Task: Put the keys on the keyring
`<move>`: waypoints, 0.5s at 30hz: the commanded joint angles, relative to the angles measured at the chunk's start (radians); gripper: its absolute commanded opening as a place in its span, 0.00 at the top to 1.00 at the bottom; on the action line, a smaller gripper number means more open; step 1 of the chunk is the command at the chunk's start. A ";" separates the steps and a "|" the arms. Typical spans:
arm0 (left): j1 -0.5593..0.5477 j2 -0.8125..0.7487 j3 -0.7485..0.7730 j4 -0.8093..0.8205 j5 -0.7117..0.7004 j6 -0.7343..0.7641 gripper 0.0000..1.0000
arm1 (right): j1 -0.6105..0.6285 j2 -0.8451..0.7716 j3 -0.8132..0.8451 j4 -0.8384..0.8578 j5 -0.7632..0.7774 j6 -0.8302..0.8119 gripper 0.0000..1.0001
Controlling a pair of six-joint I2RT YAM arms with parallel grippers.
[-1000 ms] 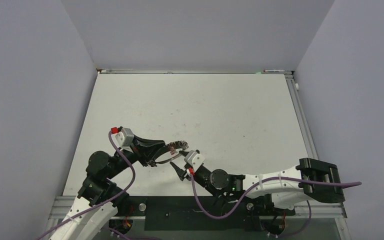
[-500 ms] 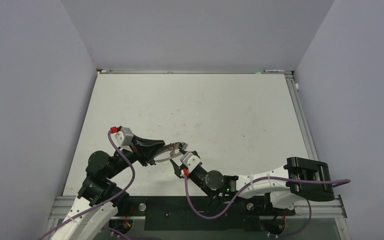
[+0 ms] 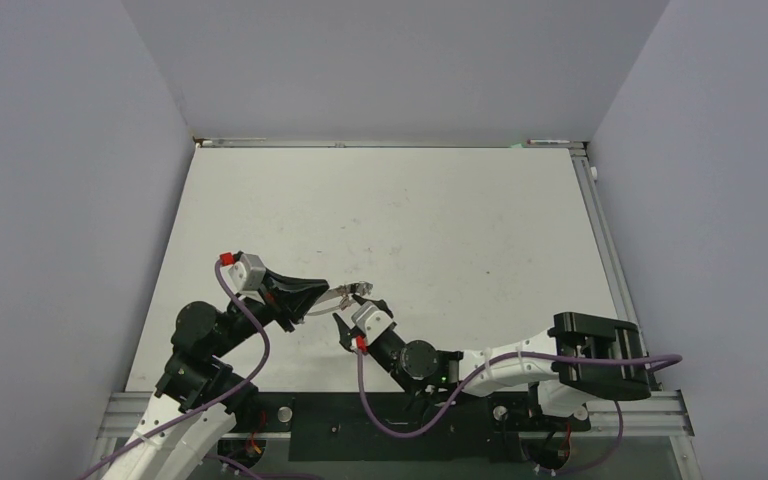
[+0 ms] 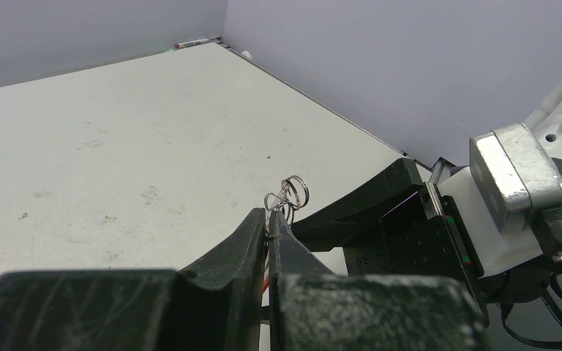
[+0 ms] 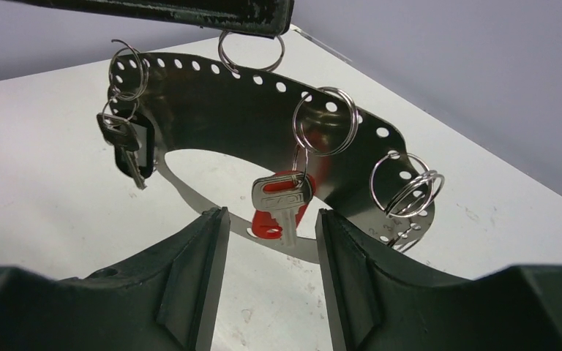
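Observation:
My left gripper point(image 4: 268, 213) is shut on the keyring point(image 5: 212, 110), a flat pale metal hoop with wire loops point(image 4: 293, 191) round its rim, and holds it above the table. In the right wrist view two keys hang from the loops. One is a silver key with a red tag point(image 5: 282, 201) at the middle, the other a dark key point(image 5: 126, 146) at the left. My right gripper point(image 5: 272, 216) is open just below the red-tagged key, whose tip hangs between the fingertips without touching them. From above, the right gripper point(image 3: 340, 333) sits right under the keyring point(image 3: 345, 293).
The white table point(image 3: 410, 220) stretches behind the arms, bounded by grey walls. A metal rail point(image 3: 600, 230) runs along its right edge. The right arm's elbow point(image 3: 595, 355) sticks out at the near right.
My right arm has shifted slightly left, keeping its gripper under the keyring, and its jaws have narrowed a little. The left gripper still holds the keyring in nearly the same place.

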 commanded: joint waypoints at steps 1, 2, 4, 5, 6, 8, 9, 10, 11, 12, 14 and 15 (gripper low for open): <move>0.009 -0.001 0.016 0.077 0.018 -0.014 1.00 | 0.006 0.033 0.044 0.112 0.048 -0.032 0.52; 0.009 0.000 0.016 0.077 0.018 -0.014 1.00 | 0.006 0.039 0.044 0.123 0.053 -0.033 0.52; 0.010 0.001 0.016 0.077 0.017 -0.014 1.00 | 0.006 0.049 0.045 0.146 0.059 -0.033 0.53; 0.012 0.002 0.016 0.077 0.017 -0.015 1.00 | 0.007 0.054 0.045 0.157 0.063 -0.033 0.52; 0.013 0.002 0.016 0.078 0.018 -0.015 1.00 | 0.008 0.059 0.048 0.169 0.070 -0.034 0.53; 0.016 0.004 0.016 0.079 0.022 -0.016 1.00 | 0.012 0.071 0.050 0.194 0.083 -0.037 0.53; 0.017 0.005 0.016 0.080 0.022 -0.017 1.00 | 0.013 0.076 0.050 0.208 0.091 -0.038 0.53; 0.018 0.005 0.016 0.080 0.023 -0.017 1.00 | 0.014 0.084 0.050 0.229 0.104 -0.039 0.53; 0.019 0.004 0.016 0.080 0.024 -0.017 1.00 | 0.014 0.090 0.051 0.245 0.118 -0.041 0.54; 0.019 0.004 0.016 0.080 0.024 -0.017 1.00 | 0.015 0.096 0.051 0.264 0.133 -0.045 0.55; 0.021 0.005 0.016 0.080 0.026 -0.017 1.00 | 0.019 0.114 0.057 0.297 0.157 -0.059 0.58; 0.022 0.005 0.016 0.080 0.026 -0.017 1.00 | 0.022 0.124 0.062 0.309 0.166 -0.069 0.59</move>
